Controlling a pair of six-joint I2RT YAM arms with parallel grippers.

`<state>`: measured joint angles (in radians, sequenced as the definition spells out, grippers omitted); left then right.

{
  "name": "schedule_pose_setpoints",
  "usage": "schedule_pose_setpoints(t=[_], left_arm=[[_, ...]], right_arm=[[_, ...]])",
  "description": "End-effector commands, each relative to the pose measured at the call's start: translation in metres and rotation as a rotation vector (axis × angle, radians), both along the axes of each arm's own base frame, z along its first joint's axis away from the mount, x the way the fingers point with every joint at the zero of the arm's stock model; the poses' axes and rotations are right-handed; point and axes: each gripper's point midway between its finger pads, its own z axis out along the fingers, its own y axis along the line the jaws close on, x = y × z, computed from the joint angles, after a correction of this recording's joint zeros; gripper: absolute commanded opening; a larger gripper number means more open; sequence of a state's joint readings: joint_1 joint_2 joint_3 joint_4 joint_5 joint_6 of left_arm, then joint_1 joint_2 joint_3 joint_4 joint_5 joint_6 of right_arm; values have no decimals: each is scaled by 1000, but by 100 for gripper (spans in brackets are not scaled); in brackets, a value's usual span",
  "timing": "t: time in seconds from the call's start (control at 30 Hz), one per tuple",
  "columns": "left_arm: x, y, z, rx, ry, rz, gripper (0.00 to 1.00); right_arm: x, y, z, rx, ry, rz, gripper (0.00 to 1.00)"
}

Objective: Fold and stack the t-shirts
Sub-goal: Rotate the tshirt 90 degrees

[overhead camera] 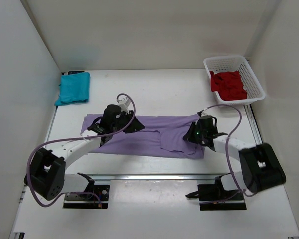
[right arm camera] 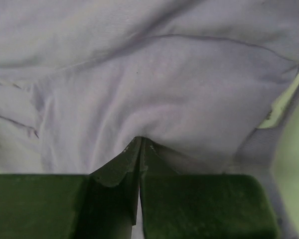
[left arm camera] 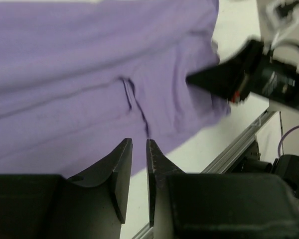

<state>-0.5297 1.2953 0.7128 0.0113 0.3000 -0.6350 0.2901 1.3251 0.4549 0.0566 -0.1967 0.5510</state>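
Note:
The lavender t-shirt (overhead camera: 154,134) lies spread across the middle of the table, part folded over itself. My left gripper (overhead camera: 138,126) hovers over its left half. In the left wrist view the gripper (left arm camera: 139,142) is narrowly open, with the cloth's near edge and bare table showing in the gap. My right gripper (overhead camera: 190,135) is on the shirt's right end. Its jaws (right arm camera: 141,139) are shut on a raised pinch of the lavender cloth (right arm camera: 139,74). A folded teal t-shirt (overhead camera: 74,87) rests at the back left. A dark red t-shirt (overhead camera: 229,84) sits crumpled in the basket.
The white mesh basket (overhead camera: 252,79) stands at the back right corner. White walls close in the table on three sides. A metal rail (overhead camera: 154,175) runs along the near edge, also seen from the left wrist as the rail (left arm camera: 239,144).

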Motion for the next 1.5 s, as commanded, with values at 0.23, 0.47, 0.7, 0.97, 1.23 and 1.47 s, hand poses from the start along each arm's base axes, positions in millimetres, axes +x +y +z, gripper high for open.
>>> schedule_pose_setpoints(t=[0.23,0.47,0.7,0.97,1.23,1.47], left_arm=[[5,31,11,-4,-53,85,25],[2,48,-11,36,49,107,23],[-2,50,-9,23,80,68,11],[1,59,23,117,-19,40,14],[-13,46,7,64,27,-9,14],[-18,37,3,57,19,-35,14]], right_arm=[[238,38,19,-16,-127,88,0],[334,66,176,-63,-345,199,0],[229,120,217,-170,-372,351,0],[102,142,139,141,-347,297,14],[102,129,50,148,-159,186,31],[147,47,16,58,-76,-16,4]])
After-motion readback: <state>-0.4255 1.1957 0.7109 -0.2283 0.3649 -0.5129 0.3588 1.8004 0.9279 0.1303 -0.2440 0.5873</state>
